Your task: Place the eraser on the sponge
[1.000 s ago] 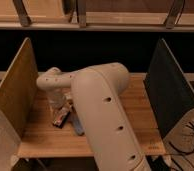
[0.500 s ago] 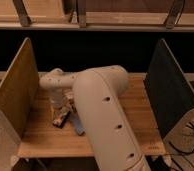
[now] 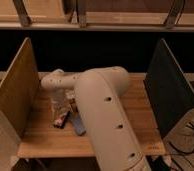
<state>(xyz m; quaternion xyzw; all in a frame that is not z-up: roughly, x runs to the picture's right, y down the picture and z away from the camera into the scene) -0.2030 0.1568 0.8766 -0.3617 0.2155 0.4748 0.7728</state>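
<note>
The eraser (image 3: 62, 119), a small dark bar with white and red-orange stripes, lies on the wooden table (image 3: 140, 105) at the left. Right beside it to the right is the light-blue sponge (image 3: 78, 124), its right end hidden behind my arm. My gripper (image 3: 57, 104) hangs from the wrist just above the eraser, pointing down at the table. I cannot tell whether it touches the eraser. The big white arm (image 3: 102, 115) covers the middle of the view.
A tan wooden side panel (image 3: 15, 92) walls the table on the left and a dark panel (image 3: 170, 92) on the right. A small reddish-brown thing (image 3: 71, 101) peeks out beside the arm. Cables (image 3: 190, 142) lie on the floor at right.
The wrist and gripper have shifted slightly to the right above the eraser. The eraser and sponge lie where they were.
</note>
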